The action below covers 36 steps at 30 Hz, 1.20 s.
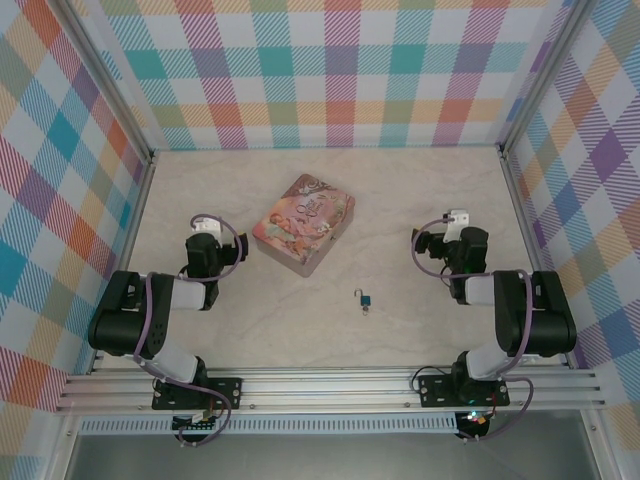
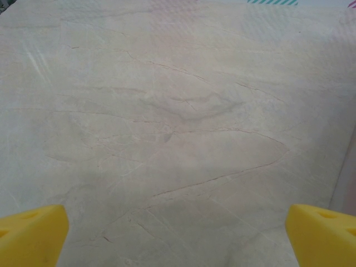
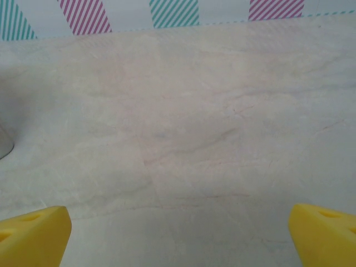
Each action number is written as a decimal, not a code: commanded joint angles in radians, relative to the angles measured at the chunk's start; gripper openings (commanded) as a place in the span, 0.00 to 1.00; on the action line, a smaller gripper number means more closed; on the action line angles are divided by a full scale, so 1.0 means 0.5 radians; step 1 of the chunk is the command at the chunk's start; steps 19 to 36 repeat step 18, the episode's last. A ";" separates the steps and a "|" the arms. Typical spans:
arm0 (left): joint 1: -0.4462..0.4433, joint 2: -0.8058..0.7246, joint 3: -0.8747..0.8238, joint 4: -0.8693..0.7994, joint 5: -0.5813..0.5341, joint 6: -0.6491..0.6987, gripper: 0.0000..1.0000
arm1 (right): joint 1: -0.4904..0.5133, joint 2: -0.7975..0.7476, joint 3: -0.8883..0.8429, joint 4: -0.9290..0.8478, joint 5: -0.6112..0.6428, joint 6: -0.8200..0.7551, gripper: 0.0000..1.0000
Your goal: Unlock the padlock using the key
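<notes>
Pink tin (image 1: pixel 304 224) lies closed near the padlock (image 1: pixel 364 298); left end effector (image 2: pixel 178 236) and right end effector (image 3: pixel 179 236) gape wide.

A pink illustrated rectangular tin (image 1: pixel 304 224) lies askew near the middle of the pale marbled tabletop (image 1: pixel 420 190), the only bulky obstacle. A tiny teal padlock (image 1: pixel 364 298) lies apart from it toward the near edge, bare surface around it. Checked walls (image 1: pixel 340 70) close the far, left and right edges.
</notes>
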 commanded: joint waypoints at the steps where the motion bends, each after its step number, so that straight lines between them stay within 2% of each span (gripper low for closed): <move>1: 0.027 0.005 0.024 0.005 0.022 -0.014 1.00 | -0.005 -0.009 0.008 -0.010 0.018 -0.001 1.00; 36: 0.027 0.005 0.023 0.005 0.023 -0.013 1.00 | -0.002 -0.012 0.011 -0.022 0.010 -0.008 1.00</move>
